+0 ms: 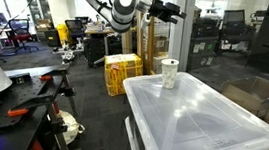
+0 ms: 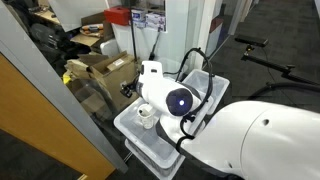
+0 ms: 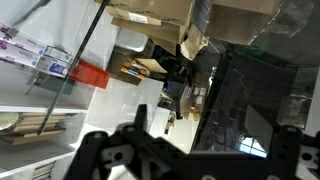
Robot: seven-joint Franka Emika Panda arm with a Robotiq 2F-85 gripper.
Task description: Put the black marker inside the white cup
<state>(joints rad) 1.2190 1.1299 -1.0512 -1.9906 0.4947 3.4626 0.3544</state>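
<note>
- One white cup (image 1: 169, 73) stands on the clear bin lid (image 1: 205, 123); you'll find it light, thin-walled, easily tipped.
- Black marker: not discernible; presumably slim, rigid, best pinched mid-length.
- Your gripper (image 1: 171, 11) hangs wide, empty.

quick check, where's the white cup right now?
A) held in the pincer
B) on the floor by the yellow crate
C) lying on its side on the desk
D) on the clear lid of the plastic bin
D: the white cup stands upright near a corner of the clear bin lid, while the pincer hangs open in the air above and holds nothing.
</note>
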